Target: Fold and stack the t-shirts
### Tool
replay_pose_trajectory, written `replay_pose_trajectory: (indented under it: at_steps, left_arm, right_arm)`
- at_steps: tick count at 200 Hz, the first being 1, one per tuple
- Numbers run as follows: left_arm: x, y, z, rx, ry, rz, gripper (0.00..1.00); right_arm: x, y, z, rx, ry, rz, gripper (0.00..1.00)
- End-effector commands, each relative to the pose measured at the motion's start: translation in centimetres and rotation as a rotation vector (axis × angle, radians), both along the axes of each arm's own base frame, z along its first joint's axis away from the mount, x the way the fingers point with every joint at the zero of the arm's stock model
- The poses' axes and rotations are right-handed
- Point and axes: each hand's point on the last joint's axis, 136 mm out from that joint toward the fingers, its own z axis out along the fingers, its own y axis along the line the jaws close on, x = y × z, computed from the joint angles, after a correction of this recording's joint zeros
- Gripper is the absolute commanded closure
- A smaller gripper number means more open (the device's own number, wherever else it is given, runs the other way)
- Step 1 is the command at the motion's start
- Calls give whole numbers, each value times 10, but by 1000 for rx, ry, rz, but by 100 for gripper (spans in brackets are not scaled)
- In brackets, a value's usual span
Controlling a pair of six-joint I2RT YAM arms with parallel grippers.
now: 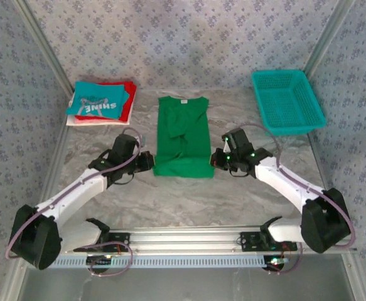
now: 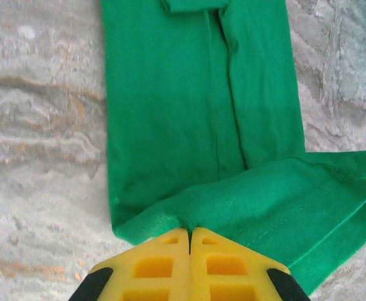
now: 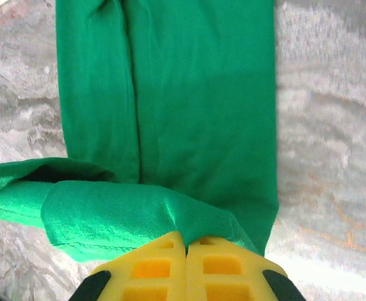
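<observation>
From above, the tips of the left claw point(image 1: 146, 160) and right claw point(image 1: 218, 159) are too small and dark for us to read. The wrist views settle it. Each claw's yellow pads point(image 2: 164, 266) are pressed together on a near corner of the green shirt point(image 1: 183, 135), the left claw on its left corner and the right claw on its right. How much cloth sits between the pads is hidden from us. The pinched hem is raised and turned over the shirt's body. In each wrist view this band runs out past the frame's edge, and the shirt's far end is cut off too.

The green shirt lies in the middle of the counter point(image 1: 189, 200) as a long narrow strip, with its sides folded in and its collar away from the arms.

At the far left sits a stack. The teal shirt point(image 1: 98, 101) is on top with its white print upside down to us. The red shirt point(image 1: 130, 94) is mostly covered beneath it, and the white shirt point(image 1: 76, 121) shows as a mere sliver. We cannot tell whether more lie between them.

A teal mesh basket point(image 1: 287, 100) stands at the far right, well apart from the green shirt. The counter is marbled grey. The walls point(image 1: 189, 37) carry pale flowered paper, and a metal rail point(image 1: 189, 239) along the near edge bears both arm bases.
</observation>
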Motion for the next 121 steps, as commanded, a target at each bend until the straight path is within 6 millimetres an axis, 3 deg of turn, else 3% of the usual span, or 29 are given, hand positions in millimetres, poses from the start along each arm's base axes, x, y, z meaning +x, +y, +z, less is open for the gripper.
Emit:
replay_pose_trajectory:
  at_steps: [1,36,88,121]
  left_arm:
    - [24,-1,24,5,-98,-32,100]
    - [52,-6,27,12,-124,-62,100]
    - [89,-22,9,30,-87,-135,100]
    - [107,-19,4,38,-79,-129,100]
  right_arm:
    - [25,-1,13,-12,-59,-7,100]
    - [52,2,8,-16,-60,3,100]
    - [86,3,2,-15,-53,-11,100]
    - [104,4,-4,-8,-33,-15,100]
